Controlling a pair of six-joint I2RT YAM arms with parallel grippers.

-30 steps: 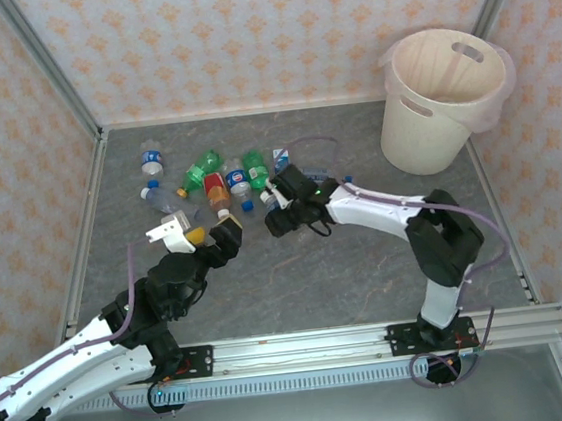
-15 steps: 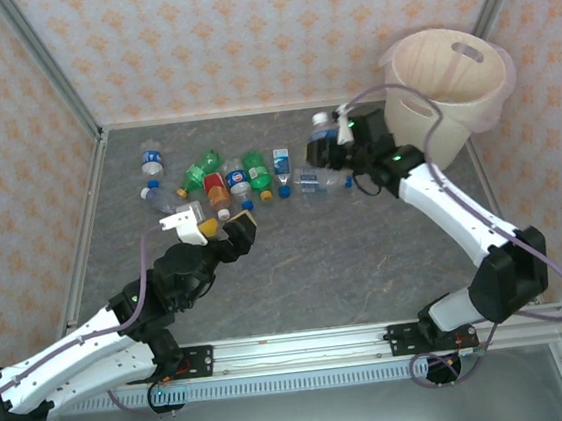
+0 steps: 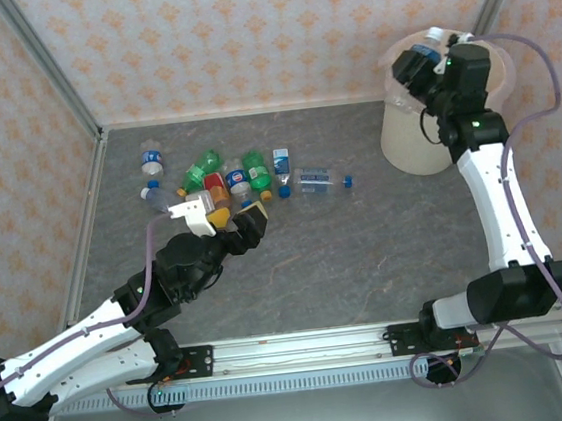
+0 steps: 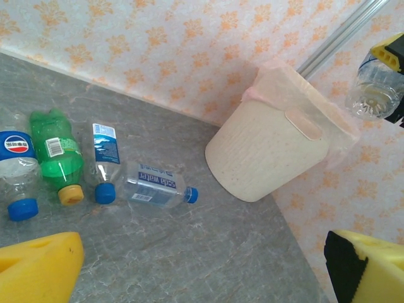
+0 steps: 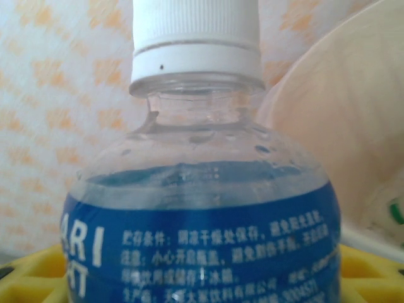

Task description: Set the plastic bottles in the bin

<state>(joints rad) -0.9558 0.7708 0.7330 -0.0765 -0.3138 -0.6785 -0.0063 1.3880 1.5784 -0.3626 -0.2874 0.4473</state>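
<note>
Bare tabletop (image 3: pixel 366 252) open through the middle and right. At far left, crowded by a cluster of bottles (image 3: pixel 254 168), with one clear bottle (image 3: pixel 318 179) apart. Far right corner taken by the bin (image 3: pixel 417 146); over its rim, the right hand (image 3: pixel 426 57) clamped on a white-capped bottle (image 5: pixel 202 221).

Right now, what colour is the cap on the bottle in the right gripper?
White; the cap tops a clear, blue-labelled bottle. Clearest in the right wrist view.

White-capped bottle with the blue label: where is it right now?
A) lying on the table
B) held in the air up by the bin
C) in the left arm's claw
B: the right gripper holds the white-capped bottle aloft near the rim of the bin.
</note>
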